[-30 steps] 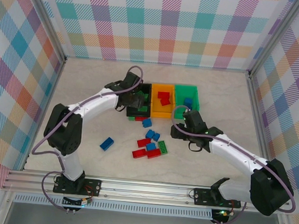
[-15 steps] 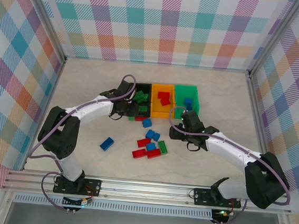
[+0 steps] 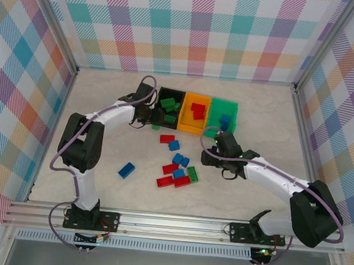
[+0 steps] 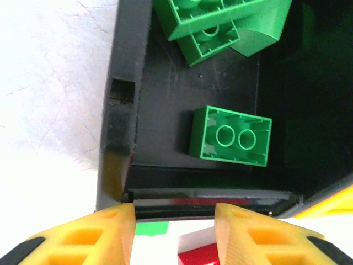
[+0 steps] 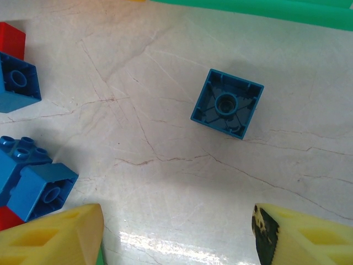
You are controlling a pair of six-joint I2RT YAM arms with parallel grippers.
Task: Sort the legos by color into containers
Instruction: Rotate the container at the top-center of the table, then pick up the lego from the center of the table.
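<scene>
Where the loose bricks lie: nearest you, a lone blue rectangular plastic brick (image 3: 126,169) sits apart on the pale marbled tabletop (image 3: 97,181); a cluster of red, blue and green studded bricks (image 3: 178,170) lies just left of the right arm, not yet sorted
Right gripper (image 5: 177,212): its yellow fingers (image 5: 60,234) are spread wide with nothing between them, over bare table
Target brick: a small blue square plastic brick (image 5: 227,103) lies hollow side up, ahead of those fingers and a little to their right, apart from the cluster and short of the green rectangular plastic bin (image 5: 265,14)
Approach: this pick looks like the step in hand; carry the gripper forward until the brick sits centred in the gap, and turn the wrist so the pads meet two flat opposite sides, since the brick lies slightly skewed
Closing: come down low before you squeeze, or the pads may ride over the thin open rim and flip it; keep the far finger off the bin wall
Left gripper (image 4: 175,207): fingers narrowly parted, gripping nothing, at the near wall of the black rectangular plastic bin (image 4: 127,83)
Black bin: holds green bricks (image 4: 230,136); a green piece (image 4: 150,227) sits just outside that wall, a likely next pick for this arm
Orange rectangular plastic bin (image 3: 191,132): red bricks inside
Green bin: blue bricks (image 3: 224,121) already in it, so drop yours there
</scene>
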